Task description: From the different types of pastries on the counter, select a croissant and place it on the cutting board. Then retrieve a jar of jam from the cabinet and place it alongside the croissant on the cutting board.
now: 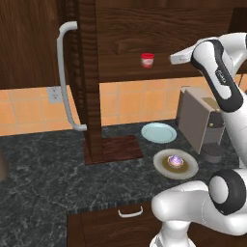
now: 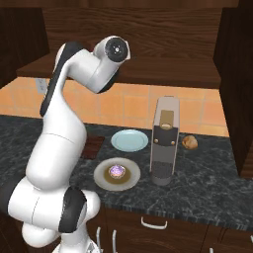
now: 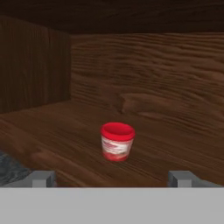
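The jar of jam, red with a whitish band, stands upright on the wooden shelf inside the cabinet. My gripper is open, its fingertips spread wide, and the jar stands a short way ahead of them, roughly centred. From the left base view the hand hovers just right of the jar. The croissant lies on the counter, right of the coffee machine. The cutting board lies below the cabinet, partly behind its open door. The cupcake sits on a beige plate.
The open cabinet door with its pale curved handle juts out left of the shelf. A pale blue plate and a coffee machine stand on the counter under my arm. A drawer handle shows below the counter edge.
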{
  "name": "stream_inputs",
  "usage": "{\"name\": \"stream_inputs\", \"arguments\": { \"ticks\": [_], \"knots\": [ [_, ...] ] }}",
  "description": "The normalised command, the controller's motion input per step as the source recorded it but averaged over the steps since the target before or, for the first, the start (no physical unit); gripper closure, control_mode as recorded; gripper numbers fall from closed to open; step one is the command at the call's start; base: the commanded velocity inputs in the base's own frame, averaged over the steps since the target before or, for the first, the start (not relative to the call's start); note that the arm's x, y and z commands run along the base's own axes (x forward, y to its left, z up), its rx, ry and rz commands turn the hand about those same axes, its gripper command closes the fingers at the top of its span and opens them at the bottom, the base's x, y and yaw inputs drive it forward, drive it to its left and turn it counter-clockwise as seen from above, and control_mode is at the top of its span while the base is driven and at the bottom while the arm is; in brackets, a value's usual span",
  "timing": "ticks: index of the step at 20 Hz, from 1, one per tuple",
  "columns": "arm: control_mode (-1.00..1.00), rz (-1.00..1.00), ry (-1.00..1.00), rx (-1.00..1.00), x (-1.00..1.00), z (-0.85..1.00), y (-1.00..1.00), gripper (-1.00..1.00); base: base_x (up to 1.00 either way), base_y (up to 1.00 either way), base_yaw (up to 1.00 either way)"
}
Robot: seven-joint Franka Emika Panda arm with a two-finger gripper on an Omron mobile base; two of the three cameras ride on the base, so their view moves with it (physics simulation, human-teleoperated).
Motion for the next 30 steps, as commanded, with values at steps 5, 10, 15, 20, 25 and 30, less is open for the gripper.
{"name": "stream_inputs", "arguments": {
  "ticks": [5, 10, 15, 20, 25, 30],
  "knots": [
    [-1.00, 0.00, 0.00, 0.00, 0.48, -0.17, 0.42, -1.00, 0.00, 0.00, 0.00],
    [-1.00, 0.00, 0.01, 0.00, 0.50, -0.19, 0.14, -1.00, 0.00, 0.00, 0.00],
    [-1.00, 0.00, 0.07, 0.00, 0.43, -0.18, 0.21, -1.00, 0.00, 0.00, 0.00],
    [-1.00, 0.00, 0.07, 0.00, 0.45, -0.14, 0.20, -1.00, 0.00, 0.00, 0.00],
    [-1.00, 0.00, 0.06, 0.00, 0.42, -0.09, 0.08, -1.00, 0.00, 0.00, 0.00],
    [-1.00, 0.00, 0.03, 0.00, 0.34, -0.08, 0.04, -1.00, 0.00, 0.00, 0.00]
  ]
}}
